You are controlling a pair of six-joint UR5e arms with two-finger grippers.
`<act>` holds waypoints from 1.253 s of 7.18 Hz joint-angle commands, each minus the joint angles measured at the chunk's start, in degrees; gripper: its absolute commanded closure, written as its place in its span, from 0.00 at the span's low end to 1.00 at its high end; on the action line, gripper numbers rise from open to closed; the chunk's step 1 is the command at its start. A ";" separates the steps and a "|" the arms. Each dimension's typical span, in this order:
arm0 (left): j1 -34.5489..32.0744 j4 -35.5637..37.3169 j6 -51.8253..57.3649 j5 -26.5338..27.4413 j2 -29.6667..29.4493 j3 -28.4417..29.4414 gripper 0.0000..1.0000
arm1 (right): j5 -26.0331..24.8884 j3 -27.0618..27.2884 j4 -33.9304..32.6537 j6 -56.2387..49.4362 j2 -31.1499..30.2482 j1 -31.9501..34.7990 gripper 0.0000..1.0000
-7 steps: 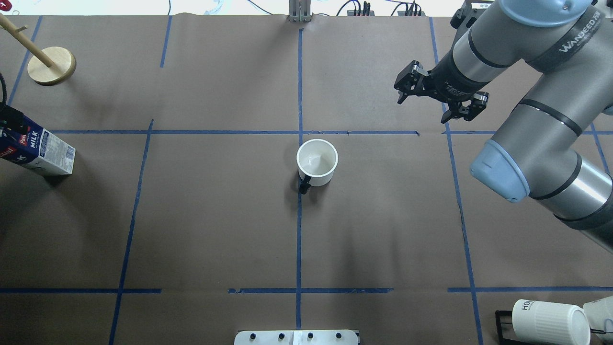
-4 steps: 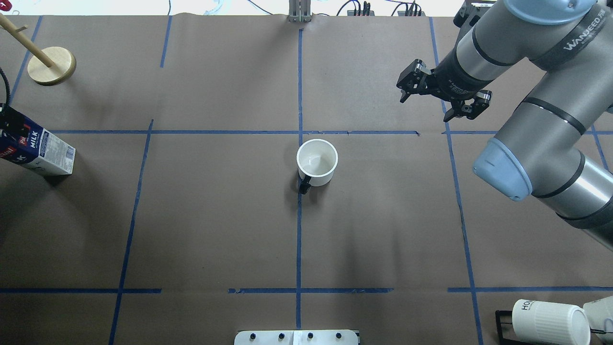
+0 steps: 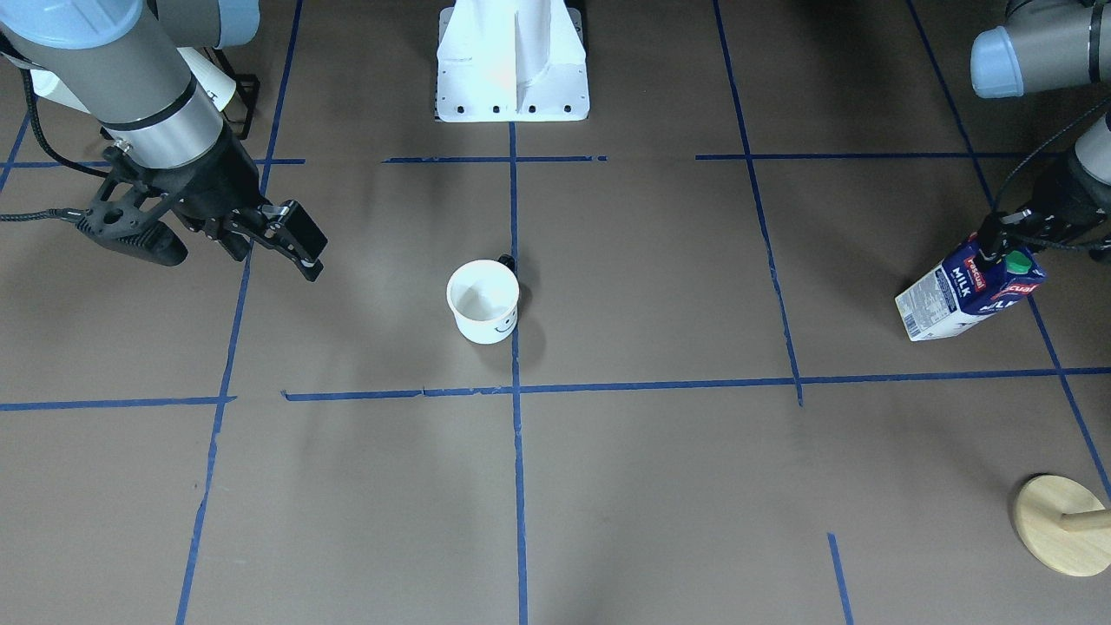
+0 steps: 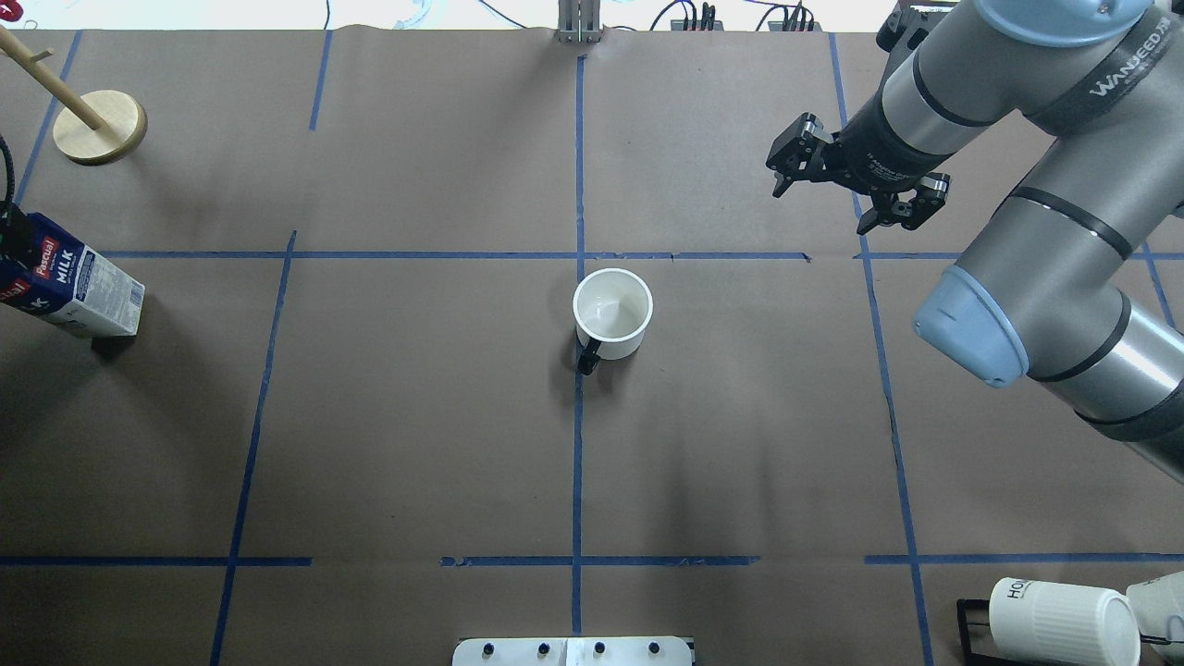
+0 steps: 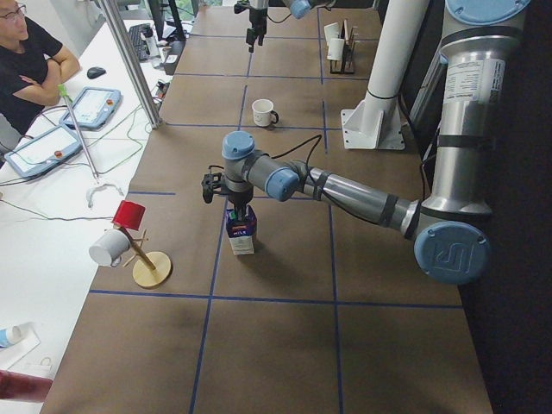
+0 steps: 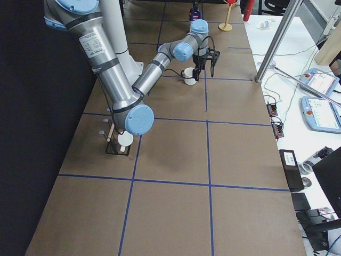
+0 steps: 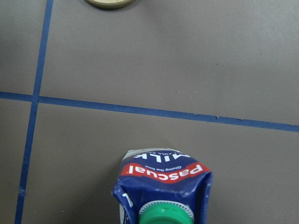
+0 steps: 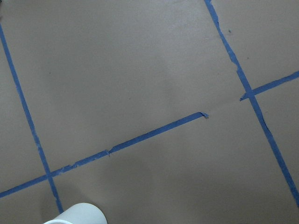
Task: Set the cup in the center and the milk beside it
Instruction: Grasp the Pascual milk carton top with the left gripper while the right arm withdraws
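The white cup (image 4: 612, 314) with a black handle stands upright on the centre tape line of the middle square (image 4: 416, 407); its smiley shows in the front view (image 3: 483, 302). The blue and white milk carton (image 4: 72, 287) stands at the far left of the table, outside that square. My left gripper (image 3: 1011, 243) sits over the carton's (image 3: 968, 291) top and appears shut on its gable; the left wrist view shows the green cap (image 7: 164, 215) right below. My right gripper (image 4: 819, 211) is open and empty, in the air to the back right of the cup.
A wooden mug tree base (image 4: 99, 127) stands at the back left. A ribbed "HOME" mug (image 4: 1064, 620) lies on a black rack at the front right. The white robot base plate (image 4: 573, 650) is at the front middle. An operator (image 5: 26, 60) sits beside the table.
The milk carton and my left gripper have shifted slightly to the left, showing more of the carton's label. My right gripper has drifted a little back and to the right. The cup has not moved.
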 commanded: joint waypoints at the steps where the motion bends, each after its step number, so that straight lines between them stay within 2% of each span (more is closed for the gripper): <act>1: -0.15 7.05 0.07 0.12 -1.11 -5.62 0.93 | 0.07 0.58 0.00 0.00 -0.26 0.78 0.00; 2: -0.06 13.71 -0.02 0.12 -5.12 -8.35 0.93 | 0.07 1.11 -0.09 -2.35 -1.40 2.00 0.00; 4: 0.73 27.60 -0.55 0.03 -16.71 -10.40 0.93 | 0.42 4.35 0.09 -14.17 -8.40 5.16 0.00; 5: 4.21 29.93 -3.24 0.21 -20.76 -10.57 0.93 | 4.08 4.45 0.35 -21.46 -11.57 8.31 0.00; 6: 10.25 29.78 -11.10 0.82 -24.89 -9.97 0.93 | 7.33 4.37 0.61 -30.32 -15.26 12.69 0.00; 8: 20.90 29.34 -21.08 6.68 -32.27 -7.78 0.93 | 8.77 2.45 0.53 -47.21 -20.63 19.74 0.00; 9: 23.47 29.16 -22.94 8.97 -37.10 -4.11 0.93 | 9.99 0.95 0.53 -53.20 -22.05 22.12 0.00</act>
